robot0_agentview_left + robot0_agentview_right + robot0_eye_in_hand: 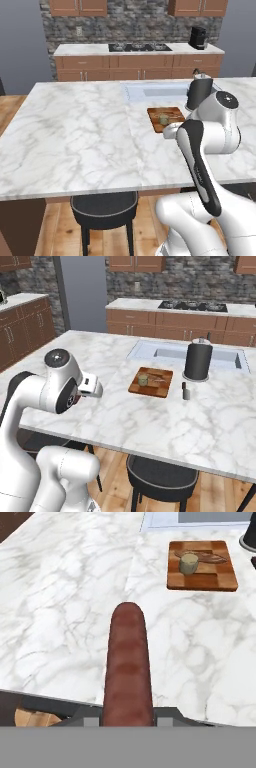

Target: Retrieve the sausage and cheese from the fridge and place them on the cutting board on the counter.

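Sausage (128, 667) clamped in the tool (128, 719) over the marble counter (65, 612), cheese (189, 563) sitting on the cutting board (202, 579) beyond

Dark canister (198, 360): you see it upright, just beside the sink (170, 352).
Small knife (185, 391): it lies near the canister.
Stool (104, 209): dark seat, you find it below.
Stove (140, 47): on the far cabinets.
Coffee machine (198, 37): right of the stove.

Reddish-brown sausage (128, 667) lengthwise above marble counter (65, 612)
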